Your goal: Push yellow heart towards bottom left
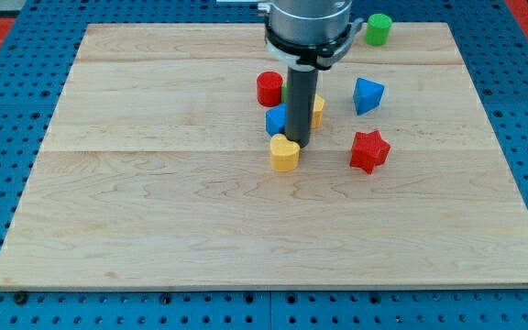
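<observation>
The yellow heart (284, 153) lies near the middle of the wooden board (154, 202). My tip (300, 145) rests at the heart's upper right edge, touching or nearly touching it. The dark rod rises from there to the arm's head at the view's top. A blue block (276, 119) sits just left of the rod, above the heart. A yellow block (318, 110) peeks out on the rod's right side, mostly hidden.
A red cylinder (269, 89) stands above the blue block, with a green block (284, 93) mostly hidden behind the rod. A blue angular block (368, 95) and a red star (369, 151) lie to the right. A green cylinder (378, 28) sits at the top edge.
</observation>
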Action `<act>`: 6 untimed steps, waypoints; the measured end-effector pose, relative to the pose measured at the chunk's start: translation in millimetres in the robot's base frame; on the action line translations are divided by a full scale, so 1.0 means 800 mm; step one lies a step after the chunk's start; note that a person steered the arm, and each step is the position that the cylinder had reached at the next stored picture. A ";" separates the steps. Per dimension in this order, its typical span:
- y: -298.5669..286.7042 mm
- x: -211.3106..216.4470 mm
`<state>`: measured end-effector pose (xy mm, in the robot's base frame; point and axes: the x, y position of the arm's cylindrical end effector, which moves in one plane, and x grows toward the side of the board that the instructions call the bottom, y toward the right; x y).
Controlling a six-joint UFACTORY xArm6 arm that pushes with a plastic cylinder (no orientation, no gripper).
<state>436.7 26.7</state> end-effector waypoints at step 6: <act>-0.245 0.132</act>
